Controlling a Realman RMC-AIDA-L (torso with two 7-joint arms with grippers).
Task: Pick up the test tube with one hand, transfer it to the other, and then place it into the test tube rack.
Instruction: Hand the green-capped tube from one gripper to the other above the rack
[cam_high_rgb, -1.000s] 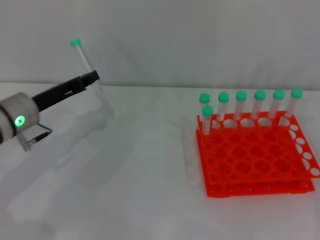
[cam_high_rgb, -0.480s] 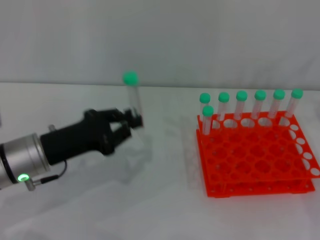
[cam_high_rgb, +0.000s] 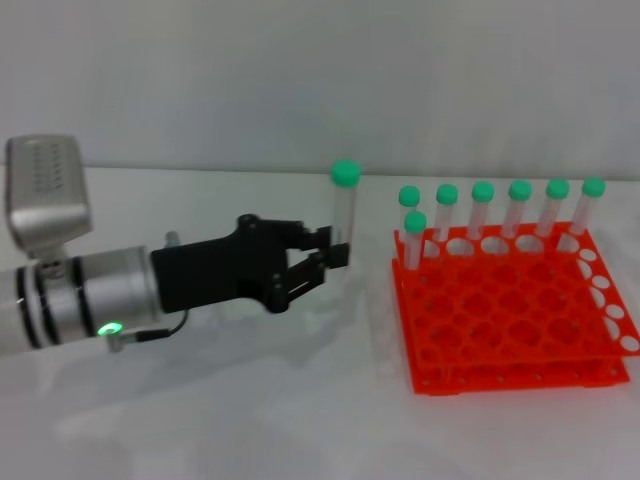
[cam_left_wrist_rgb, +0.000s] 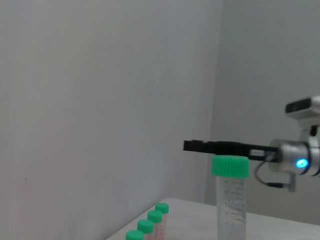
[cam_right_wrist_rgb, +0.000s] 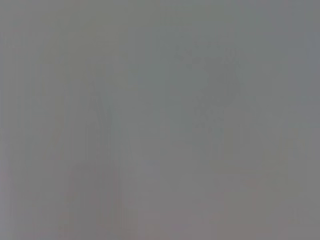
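Observation:
My left gripper (cam_high_rgb: 338, 256), black on a white and silver arm with a green ring, is shut on the test tube (cam_high_rgb: 343, 215). It holds the tube upright above the table, just left of the orange test tube rack (cam_high_rgb: 510, 325), apart from it. The tube's green cap and clear body fill the near part of the left wrist view (cam_left_wrist_rgb: 230, 200). My right gripper (cam_left_wrist_rgb: 192, 145) shows only in the left wrist view, farther off and level with the cap. It does not show in the head view. The right wrist view shows only blank grey.
Several green-capped tubes (cam_high_rgb: 483, 215) stand in the rack's back row, and one (cam_high_rgb: 414, 238) stands in the second row at the left. Their caps (cam_left_wrist_rgb: 150, 227) show low in the left wrist view. White tabletop (cam_high_rgb: 250, 400) lies in front of the left arm.
My left gripper has carried the tube from the far left to the right, close to the rack. The tube has gone from tilted to upright.

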